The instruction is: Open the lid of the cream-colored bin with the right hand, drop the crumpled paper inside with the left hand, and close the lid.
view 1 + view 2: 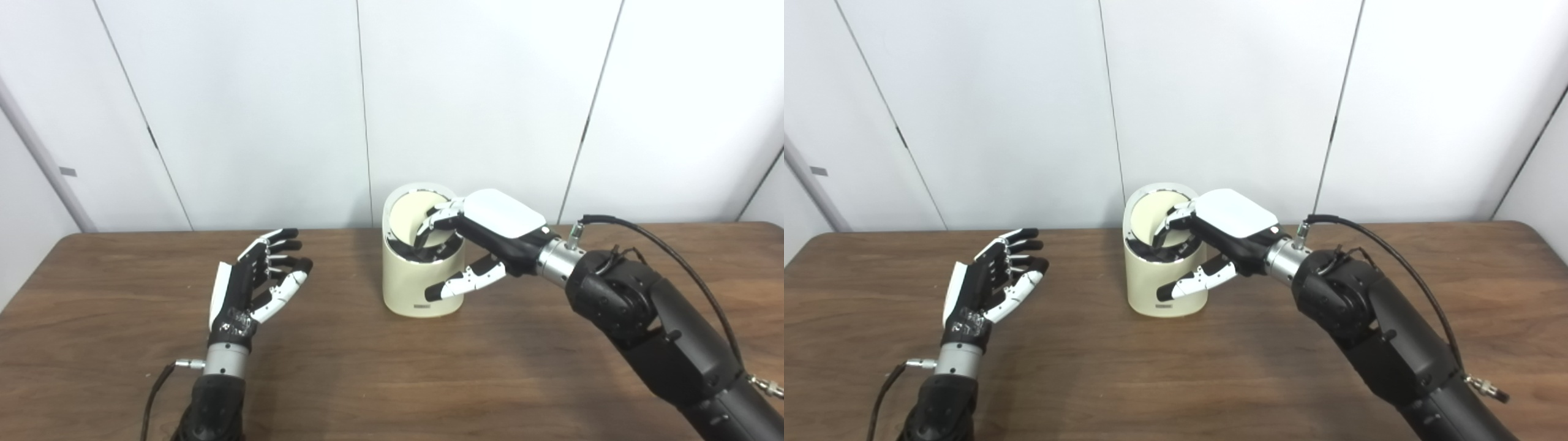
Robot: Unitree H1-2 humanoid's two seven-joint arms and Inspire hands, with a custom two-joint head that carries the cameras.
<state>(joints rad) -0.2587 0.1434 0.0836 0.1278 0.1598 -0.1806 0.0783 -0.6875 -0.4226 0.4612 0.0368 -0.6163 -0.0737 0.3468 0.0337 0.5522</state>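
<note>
The cream-colored bin (409, 283) stands upright on the table's middle, near the back. Its round lid (411, 218) is tilted inward, showing the dark opening under it. My right hand (493, 236) reaches over the bin's right rim. Its fingers (436, 222) curl down onto the tilted lid, and its thumb (465, 283) lies outside along the front wall, with nothing clasped. My left hand (260, 275) hovers left of the bin, palm turned toward it, fingers spread and empty. No crumpled paper shows in either view.
The brown wooden table (380, 373) fills the foreground. White wall panels (245, 110) stand close behind the bin. A black cable (674, 251) arcs off my right wrist.
</note>
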